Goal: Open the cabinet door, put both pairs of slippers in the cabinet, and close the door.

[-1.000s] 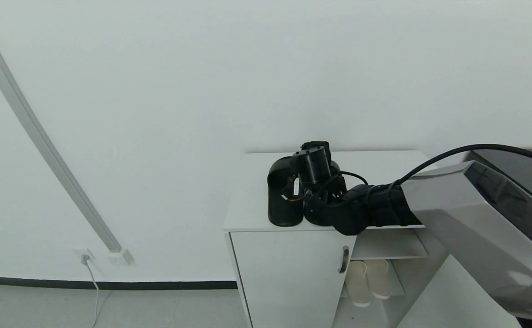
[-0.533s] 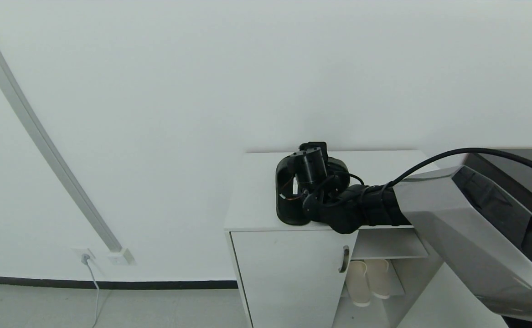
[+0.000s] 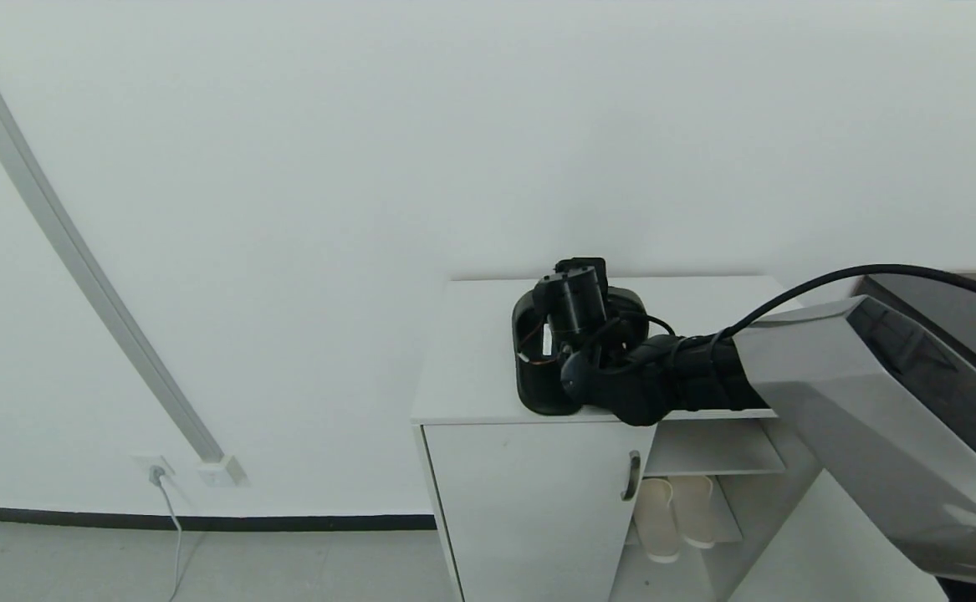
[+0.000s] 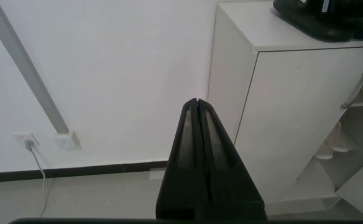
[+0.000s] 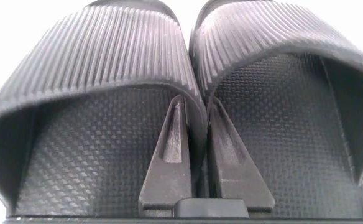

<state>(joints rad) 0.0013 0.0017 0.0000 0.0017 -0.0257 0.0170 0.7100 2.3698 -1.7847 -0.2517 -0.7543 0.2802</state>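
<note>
A pair of black ribbed slippers [image 5: 107, 81] lies side by side on top of the white cabinet [image 3: 462, 368], near its front edge. My right gripper [image 5: 198, 155] is shut on the two touching inner walls of the pair, one finger inside each slipper. In the head view the right wrist covers most of the black slippers [image 3: 538, 376]. A pair of white slippers [image 3: 676, 514] rests on a lower shelf inside the cabinet's open right half. My left gripper [image 4: 197, 109] hangs shut and empty, low and to the left of the cabinet [image 4: 293, 124].
The cabinet's left door [image 3: 529, 502] is closed, its handle [image 3: 631, 477] at the right edge. The right door [image 3: 822, 543] stands swung open toward me. A wall socket with a cable [image 3: 155, 474] sits low on the wall at left.
The left black slipper has slid right against its mate, so the pair is now pressed together. The right wrist shifted slightly with it. The left arm stayed still.
</note>
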